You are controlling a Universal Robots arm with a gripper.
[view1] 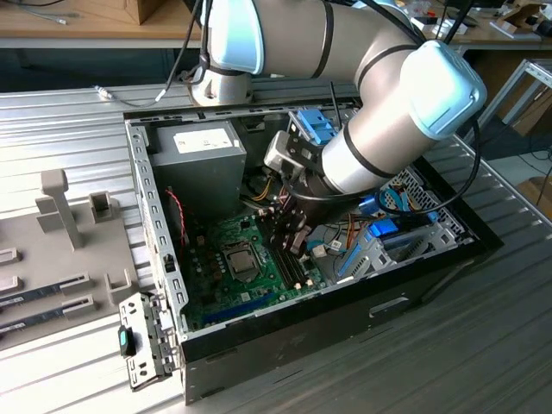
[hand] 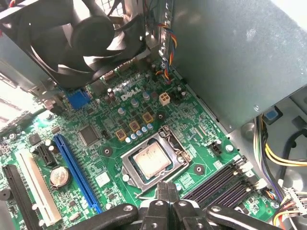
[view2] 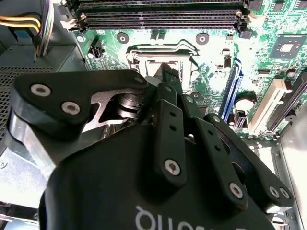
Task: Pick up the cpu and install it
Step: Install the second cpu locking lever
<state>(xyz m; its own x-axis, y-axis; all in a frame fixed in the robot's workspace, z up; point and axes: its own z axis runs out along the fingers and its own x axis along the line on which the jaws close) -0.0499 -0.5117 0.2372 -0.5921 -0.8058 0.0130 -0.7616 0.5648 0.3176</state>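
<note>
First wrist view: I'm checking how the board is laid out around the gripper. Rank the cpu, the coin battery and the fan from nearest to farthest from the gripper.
1. The cpu, in its socket just past the gripper.
2. The coin battery, off to the side by the blue slot.
3. The fan, at the board's far edge.

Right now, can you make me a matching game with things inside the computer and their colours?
Things:
1. cpu
2. long slot
3. fan
4. motherboard

Colours:
A. green
B. black
C. silver-grey
D. blue

Pairs: 1-C, 2-D, 3-B, 4-A. The cpu already sits in its socket, and the gripper is just beside it.
</note>
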